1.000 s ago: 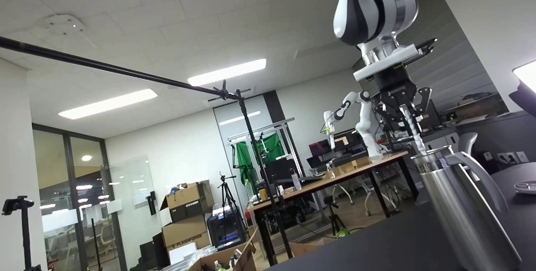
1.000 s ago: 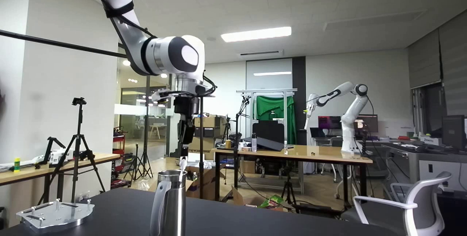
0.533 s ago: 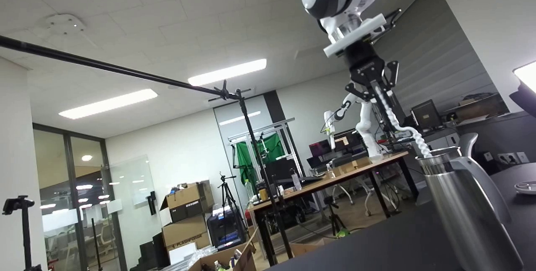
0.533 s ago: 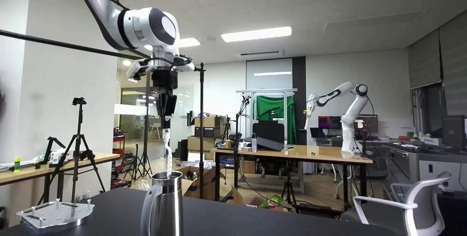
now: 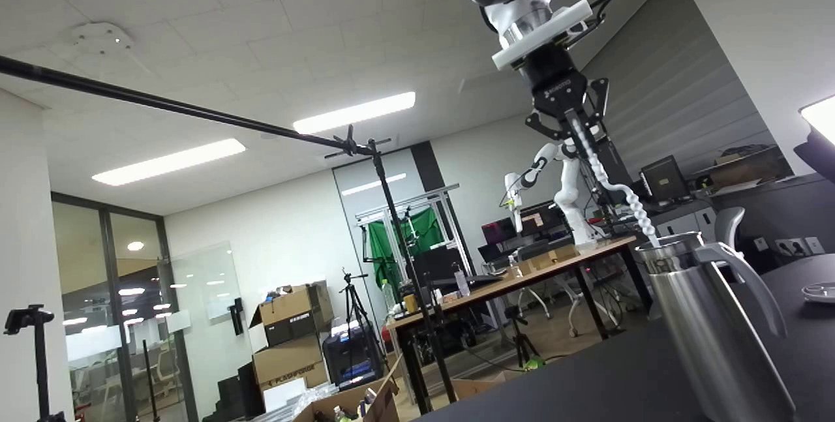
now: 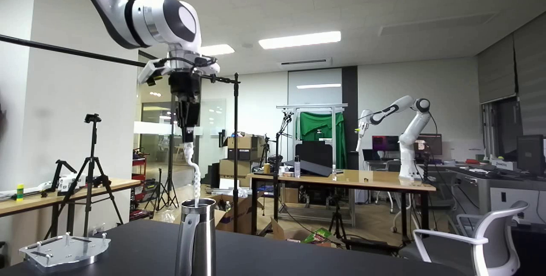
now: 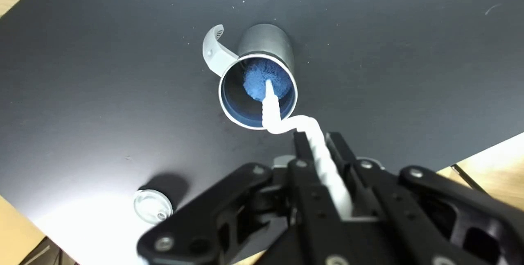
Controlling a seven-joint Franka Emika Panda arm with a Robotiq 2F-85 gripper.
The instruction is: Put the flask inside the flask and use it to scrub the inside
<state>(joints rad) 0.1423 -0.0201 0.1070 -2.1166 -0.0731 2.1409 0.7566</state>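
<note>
Black two-finger hand [image 7: 318, 137] is clamped on a white, twisted-stem brush [image 7: 303, 123]; top of stem sits btwn the fingers [image 7: 302, 146], w/ an S-bend just past them. Tall cylindrical silver-grey steel flask [image 5: 714, 337] stands upright on the flat black worktop [image 7: 409, 72], below the hand & past its fingers in wrist view. Brush runs down from hand thru the flask's mouth; its round blue bristle head [image 7: 256, 82] is inside. Can't tell if stem touches the flask. Flask's curved grey handle [image 7: 215, 58] is fwd & left of hand in wrist view. Pale round lid-like disc [image 7: 149, 205] lies on the worktop, left of hand there. Silver plate [image 6: 72, 252] w/ small posts: lower than hand, to its left in an exterior view.
</note>
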